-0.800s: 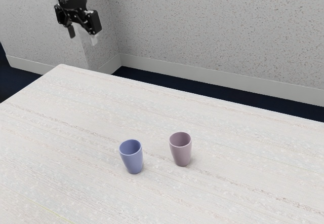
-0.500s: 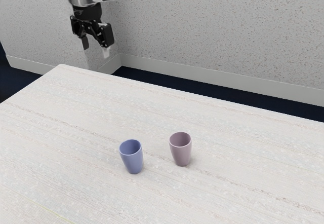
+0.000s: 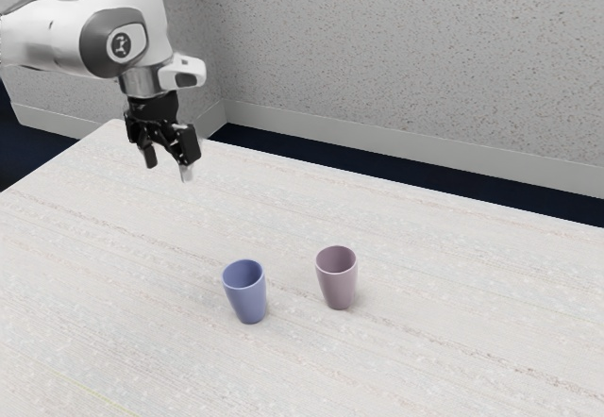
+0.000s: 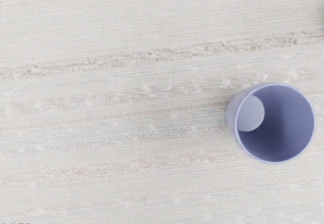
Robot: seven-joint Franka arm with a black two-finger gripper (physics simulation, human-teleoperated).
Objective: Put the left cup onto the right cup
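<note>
Two cups stand upright on the desk, the blue cup at the exterior view's left of the mauve cup. Pincer hangs released and empty, farther back. So the blue cup lies nearer and toward that view's right.

No text, number or brand name can be read anywhere. The only mark is a small dark round emblem on the grey joint cap of the arm, just above the end effector. Its figure is too small to make out.
</note>
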